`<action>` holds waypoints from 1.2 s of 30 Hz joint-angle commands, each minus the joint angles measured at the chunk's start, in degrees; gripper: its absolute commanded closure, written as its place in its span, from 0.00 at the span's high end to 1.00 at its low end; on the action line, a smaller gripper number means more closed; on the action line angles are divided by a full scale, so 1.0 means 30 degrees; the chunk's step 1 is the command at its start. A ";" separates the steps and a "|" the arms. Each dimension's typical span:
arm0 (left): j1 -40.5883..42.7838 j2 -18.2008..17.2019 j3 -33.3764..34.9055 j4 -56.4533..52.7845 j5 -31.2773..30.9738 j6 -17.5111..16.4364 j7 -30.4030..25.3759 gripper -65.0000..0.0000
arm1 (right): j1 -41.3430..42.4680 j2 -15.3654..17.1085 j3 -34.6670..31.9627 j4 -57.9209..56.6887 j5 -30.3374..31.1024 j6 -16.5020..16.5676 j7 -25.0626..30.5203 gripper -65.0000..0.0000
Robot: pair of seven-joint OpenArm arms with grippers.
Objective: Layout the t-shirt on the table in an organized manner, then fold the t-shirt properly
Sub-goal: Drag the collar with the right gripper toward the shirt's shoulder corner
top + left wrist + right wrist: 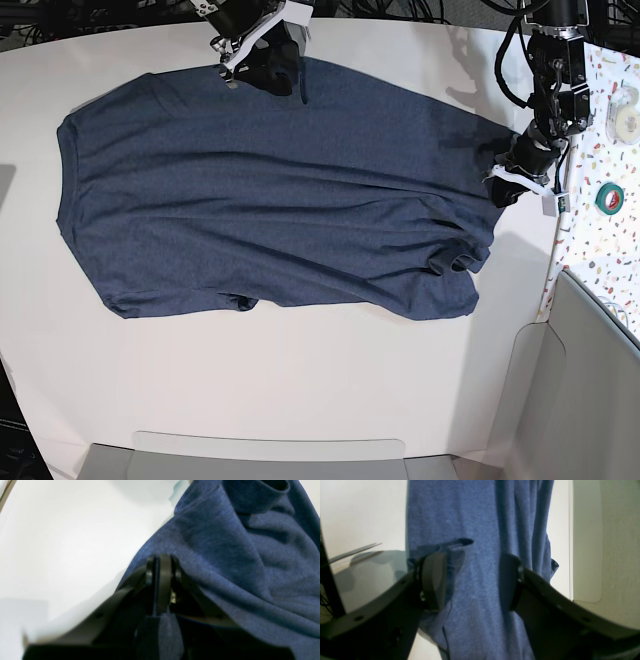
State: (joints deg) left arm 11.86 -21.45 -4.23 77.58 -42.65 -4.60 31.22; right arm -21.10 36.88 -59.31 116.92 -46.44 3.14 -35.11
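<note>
Pinched shut on a fold of the shirt (225, 562), the left claw (162, 567) is seen at the cloth's end, while the right claw (472, 577) is spread over the far edge, apparently ungripped; only the base view shows the shirt's long axis running between them across the table (300, 380).

Bright, even overhead light; wrist views blur close up, with soft shadows on the table (300, 380).
</note>
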 commanded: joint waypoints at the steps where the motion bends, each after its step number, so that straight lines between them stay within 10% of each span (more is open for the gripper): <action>1: 0.0809 0.0220 0.0369 -0.1025 0.2013 0.1607 0.4113 0.05 | -0.0306 0.0028 -0.0230 0.0337 -0.0243 0.0346 0.1111 0.51; 10: 0.0809 0.0220 0.0340 -0.1084 0.2013 0.1607 0.4113 0.05 | -0.0218 -0.1584 -0.0230 0.0307 -0.0243 -0.0650 0.0994 0.51; 23: 0.0809 0.0220 0.0340 -0.1084 0.2013 0.1607 0.4113 0.05 | -0.0453 -0.1056 -0.0201 0.0249 -0.0243 -0.0943 -0.1468 0.51; 36: 0.0780 0.0455 0.0369 -0.1113 0.2013 0.1607 0.4113 0.05 | -0.4174 -0.1613 0.7564 0.0161 -0.0126 -0.9705 -0.1292 0.51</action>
State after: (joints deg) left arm 11.70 -20.93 -4.25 77.43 -42.57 -4.12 31.03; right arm -33.58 31.94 -36.71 116.44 -45.69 -25.21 -40.32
